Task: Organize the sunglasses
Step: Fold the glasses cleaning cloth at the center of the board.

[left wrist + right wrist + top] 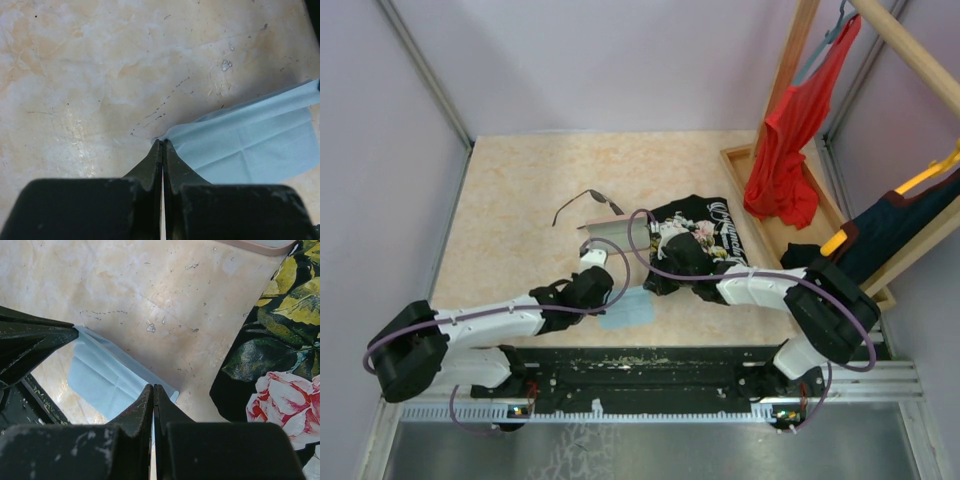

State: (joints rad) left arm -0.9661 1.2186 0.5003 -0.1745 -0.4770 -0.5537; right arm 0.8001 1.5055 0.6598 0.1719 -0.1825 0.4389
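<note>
Left wrist: pinching light-blue cloth (250, 145) in left tool (162, 146) and right tool (153, 390), both shut; next likely fetching dark wire-framed sunglasses (588, 203) beyond.

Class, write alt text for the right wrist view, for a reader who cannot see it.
The right gripper, shut, pinches one end of a light-blue cloth over a marbled beige table; the left gripper pinches the other end. A black floral garment lies at right.
</note>
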